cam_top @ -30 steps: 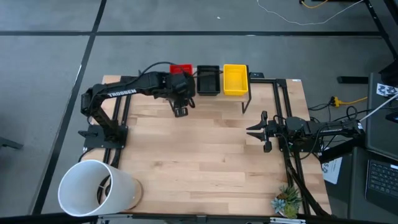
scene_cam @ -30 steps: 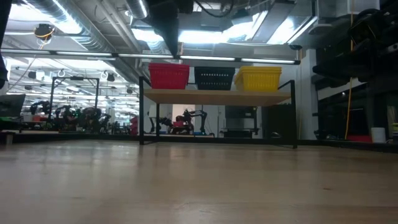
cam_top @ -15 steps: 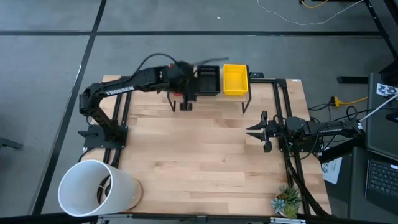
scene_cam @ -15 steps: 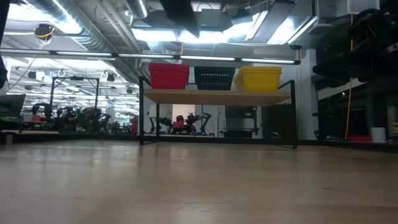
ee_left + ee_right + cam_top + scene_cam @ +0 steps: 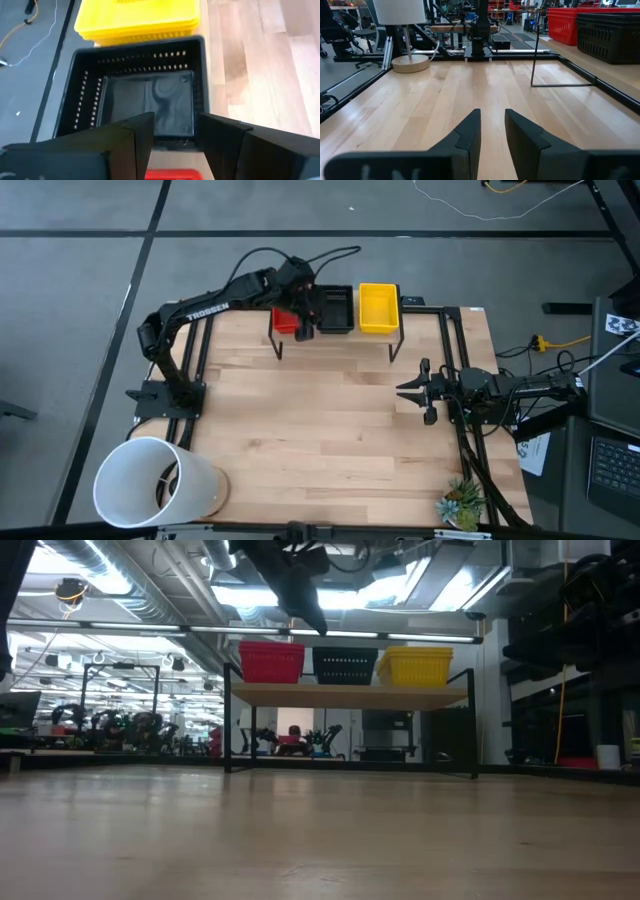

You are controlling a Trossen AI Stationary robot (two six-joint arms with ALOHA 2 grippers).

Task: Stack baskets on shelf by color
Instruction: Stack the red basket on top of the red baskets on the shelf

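Baskets sit in a row on the shelf (image 5: 350,693): red stack (image 5: 271,662), black (image 5: 345,665), yellow (image 5: 415,666). My left gripper (image 5: 172,137) hovers above the black one, fingers apart, empty. My right gripper (image 5: 420,391) waits by the table's right edge, slightly parted.

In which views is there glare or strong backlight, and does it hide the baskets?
Low view: bright ceiling lights backlight the left gripper into a silhouette; the baskets stay readable. Left wrist view: a soft sheen on the black basket's floor. High view: even light.
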